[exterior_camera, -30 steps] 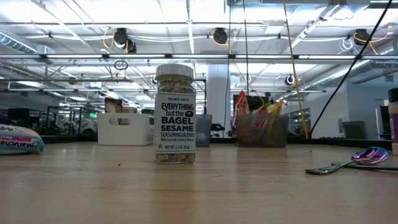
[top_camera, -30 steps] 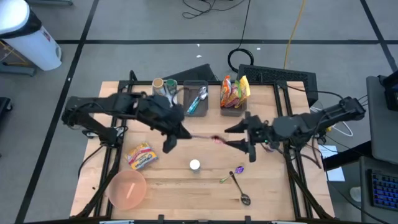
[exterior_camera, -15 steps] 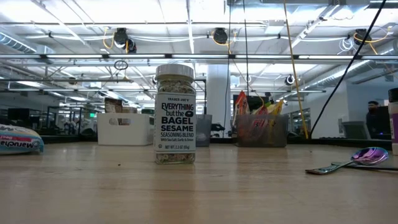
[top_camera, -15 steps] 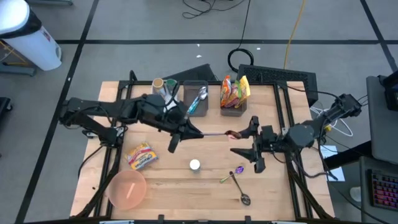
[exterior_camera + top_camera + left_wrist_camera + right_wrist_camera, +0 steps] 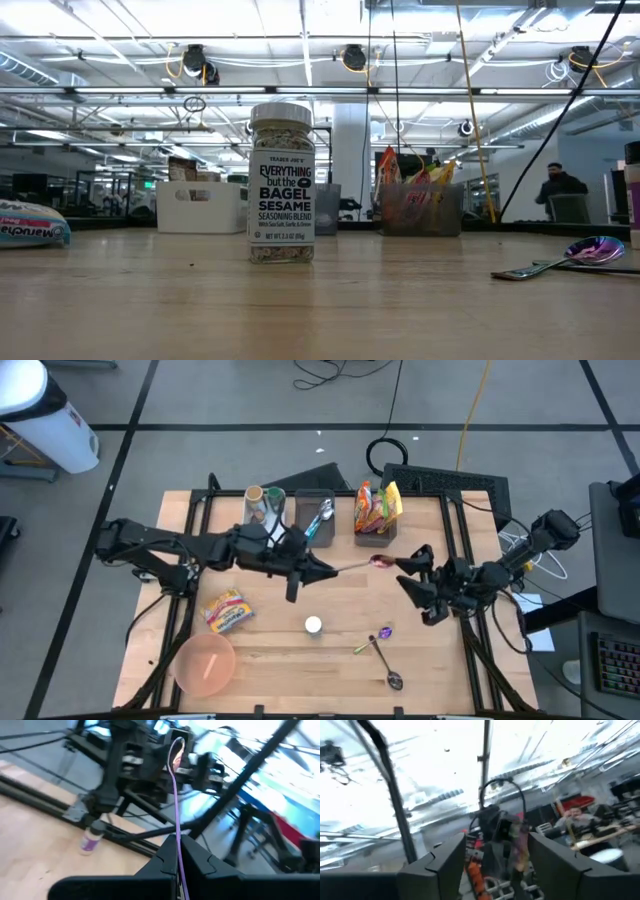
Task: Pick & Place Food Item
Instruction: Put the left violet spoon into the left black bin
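The left gripper (image 5: 318, 570) reaches over mid-worktop, clamped on a purple spoon (image 5: 352, 567) whose bowl points toward the right gripper (image 5: 415, 582), which hangs with fingers apart just beyond it. On the wooden worktop (image 5: 270, 650) sit a seasoning jar (image 5: 281, 184), a pink bowl (image 5: 205, 664), a snack packet (image 5: 228, 610) and bins at the back. Since a second ago, the spoon has travelled rightward and the right arm has drawn back.
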{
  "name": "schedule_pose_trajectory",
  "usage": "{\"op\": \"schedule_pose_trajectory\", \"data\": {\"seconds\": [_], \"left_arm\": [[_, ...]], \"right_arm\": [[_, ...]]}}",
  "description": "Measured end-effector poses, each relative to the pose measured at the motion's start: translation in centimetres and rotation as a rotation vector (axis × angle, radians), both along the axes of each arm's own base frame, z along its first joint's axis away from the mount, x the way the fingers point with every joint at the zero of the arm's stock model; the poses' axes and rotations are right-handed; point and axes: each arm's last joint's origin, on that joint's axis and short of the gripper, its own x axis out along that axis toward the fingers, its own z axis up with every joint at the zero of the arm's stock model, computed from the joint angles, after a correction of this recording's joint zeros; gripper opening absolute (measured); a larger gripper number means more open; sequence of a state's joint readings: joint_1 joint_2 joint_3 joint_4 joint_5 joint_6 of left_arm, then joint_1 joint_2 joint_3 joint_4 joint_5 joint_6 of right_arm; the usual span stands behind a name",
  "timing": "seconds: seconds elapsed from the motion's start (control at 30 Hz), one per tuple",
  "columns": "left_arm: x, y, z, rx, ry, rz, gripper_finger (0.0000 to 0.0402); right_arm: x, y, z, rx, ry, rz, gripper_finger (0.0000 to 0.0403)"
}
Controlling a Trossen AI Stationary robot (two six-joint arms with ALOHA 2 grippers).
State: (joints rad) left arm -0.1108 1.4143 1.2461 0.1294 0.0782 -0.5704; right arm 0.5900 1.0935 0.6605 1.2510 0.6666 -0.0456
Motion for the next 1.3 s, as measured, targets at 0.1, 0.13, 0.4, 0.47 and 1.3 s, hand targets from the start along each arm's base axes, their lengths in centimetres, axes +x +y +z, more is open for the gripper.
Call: {"op": "schedule_pose_trajectory", "data": {"seconds": [0.1, 0.13, 0.4, 0.47, 1.3], "left_arm": [[0.2, 0.1, -0.5, -0.023, 0.013, 0.06, 0.0004], [0.2, 0.2, -0.5, -0.024, 0.01, 0.076, 0.0004], [0.6, 0.3, -0.5, -0.013, -0.014, 0.111, 0.0004], [0.7, 0.3, -0.7, -0.011, 0.0, 0.111, 0.0004], [0.8, 0.3, -1.0, 0.018, 0.019, 0.125, 0.0008]], "right_arm": [[0.0, -0.1, 0.0, -0.008, 0.014, -0.04, 0.02], [0.1, -0.3, 0.0, -0.01, 0.015, -0.05, 0.0198], [1.0, -1.8, -0.2, -0.003, 0.038, -0.133, 0.0182], [1.1, -2.1, -0.2, -0.003, 0.039, -0.15, 0.0179], [1.9, -3.1, -0.7, 0.033, 0.081, -0.18, 0.0014]]}}
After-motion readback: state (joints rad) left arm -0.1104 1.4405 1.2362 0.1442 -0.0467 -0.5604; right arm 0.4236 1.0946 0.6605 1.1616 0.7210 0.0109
